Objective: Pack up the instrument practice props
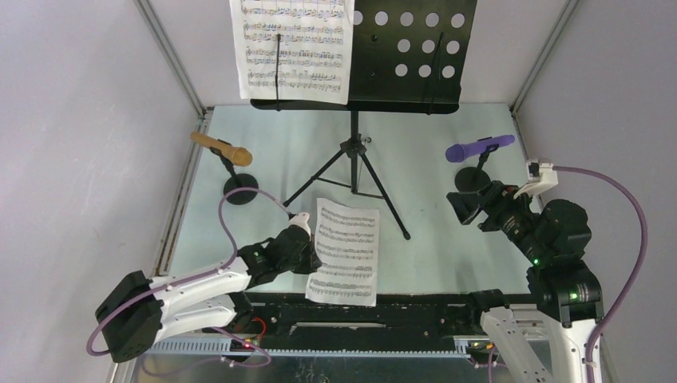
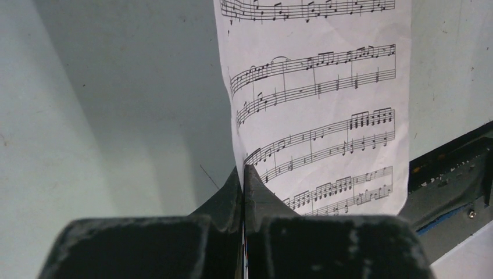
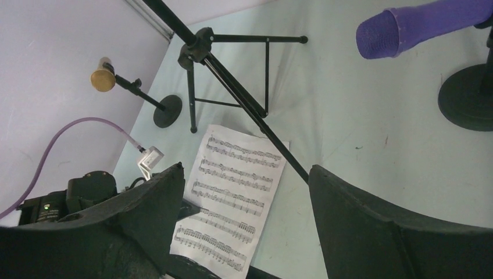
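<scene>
Pale green table (image 1: 431, 231) carries a tripod music rack (image 1: 407, 56) with one page (image 1: 291, 48) leaning on it. A second page (image 1: 347, 251) lies near the front edge, and the left gripper (image 1: 306, 239) is closed on its left edge. The right gripper (image 1: 465, 206) (jaws wide apart, holding nothing) hovers beside the purple microphone (image 1: 479, 148). The tan microphone (image 1: 221, 148) stands at the far left.

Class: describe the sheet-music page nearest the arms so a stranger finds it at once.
Find the black music stand. Between its tripod legs and the table's near edge lies a sheet-music page, one edge pinched by the left tool. The other page sits up on the rack; this one lies on the table.
</scene>
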Robot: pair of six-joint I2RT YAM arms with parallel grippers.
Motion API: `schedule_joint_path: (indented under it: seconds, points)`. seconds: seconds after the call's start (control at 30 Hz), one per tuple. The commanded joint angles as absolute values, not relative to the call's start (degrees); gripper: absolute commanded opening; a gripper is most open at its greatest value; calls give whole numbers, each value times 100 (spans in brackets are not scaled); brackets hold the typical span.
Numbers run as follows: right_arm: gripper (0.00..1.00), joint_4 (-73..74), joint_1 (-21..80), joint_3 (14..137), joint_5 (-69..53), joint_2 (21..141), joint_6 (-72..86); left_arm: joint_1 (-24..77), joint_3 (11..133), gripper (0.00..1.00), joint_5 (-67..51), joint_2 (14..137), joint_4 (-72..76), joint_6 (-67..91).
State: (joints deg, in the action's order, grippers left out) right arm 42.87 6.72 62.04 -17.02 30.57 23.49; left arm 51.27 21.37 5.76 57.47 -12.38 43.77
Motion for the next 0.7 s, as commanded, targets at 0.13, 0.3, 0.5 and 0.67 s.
schedule_joint_path:
  seconds: [0.13, 0.3, 0.5, 0.67]
  points:
    - [86, 4042, 642, 5950, -1820, 2980, 2511, 5142, 2255, 4, 883, 5790, -1420, 4411]
    - [86, 4065, 642, 5950, -1803, 2927, 2445, 5006, 2506, 23, 1108, 6156, -1368, 4311]
    - [86, 4240, 637, 5948, -1664, 2854, 2361, 4892, 2764, 55, 1599, 6109, -1450, 4225]
    - [87, 4264, 640, 5945, -1663, 2850, 2317, 4868, 3284, 76, 1826, 5929, -1866, 4016]
